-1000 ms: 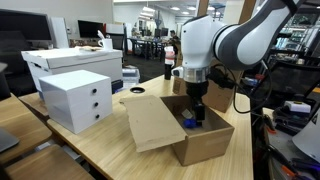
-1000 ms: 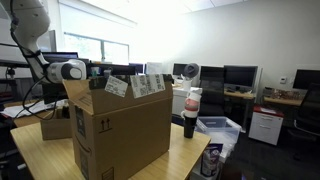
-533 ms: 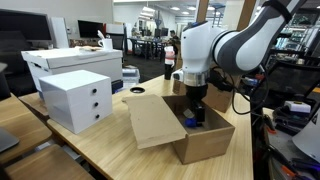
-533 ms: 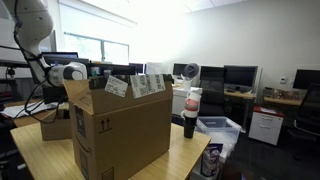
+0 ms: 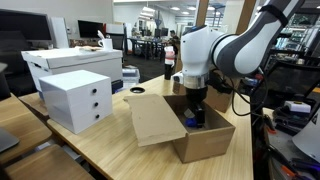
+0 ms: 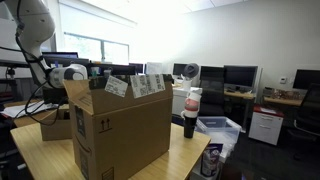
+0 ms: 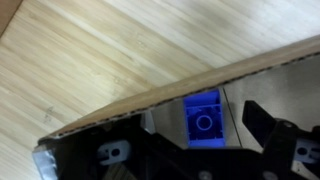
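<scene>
One blue block [image 7: 205, 122] lies on the floor of the open cardboard box [image 5: 208, 143], low and right of centre in the wrist view. In an exterior view it shows as a small blue patch just under the gripper [image 5: 195, 108]. The gripper hangs inside the box at the centre right of that frame, with its jaws spread wide and holding nothing. In the wrist view its dark fingers [image 7: 262, 122] stand to either side of the block, apart from it.

One flap [image 5: 150, 118] of the box lies folded out toward the left over the wooden table [image 5: 100, 152]. A white drawer unit [image 5: 78, 100] sits at the left of the frame, well apart from the box. In an exterior view the box wall hides the gripper, and a dark bottle [image 6: 190, 112] stands just beside the box on its right.
</scene>
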You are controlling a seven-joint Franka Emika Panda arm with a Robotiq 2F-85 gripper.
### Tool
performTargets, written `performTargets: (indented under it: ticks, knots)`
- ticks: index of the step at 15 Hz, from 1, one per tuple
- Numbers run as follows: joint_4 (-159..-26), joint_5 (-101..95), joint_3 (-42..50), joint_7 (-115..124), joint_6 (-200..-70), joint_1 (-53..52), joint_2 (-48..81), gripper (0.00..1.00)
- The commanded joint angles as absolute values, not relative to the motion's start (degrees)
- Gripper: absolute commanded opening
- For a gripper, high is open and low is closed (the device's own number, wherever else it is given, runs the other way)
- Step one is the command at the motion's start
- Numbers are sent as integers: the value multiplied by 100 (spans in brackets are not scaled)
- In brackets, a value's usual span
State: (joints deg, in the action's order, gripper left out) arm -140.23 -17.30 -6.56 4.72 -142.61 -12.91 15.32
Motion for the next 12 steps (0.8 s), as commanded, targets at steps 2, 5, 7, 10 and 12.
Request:
performTargets:
  ticks: [2, 5, 7, 10, 12]
  knots:
    - [-14055, -1937, -591, 680, -14417, -1353, 1596, 67]
    - [-14066, -1954, -588, 690, -14419, -1358, 1601, 49]
    - [-14070, -1957, -588, 699, -14415, -1366, 1611, 40]
    - [-14081, -1943, -592, 704, -14414, -1371, 1608, 22]
    - [-14087, -1936, -591, 716, -14408, -1373, 1598, 12]
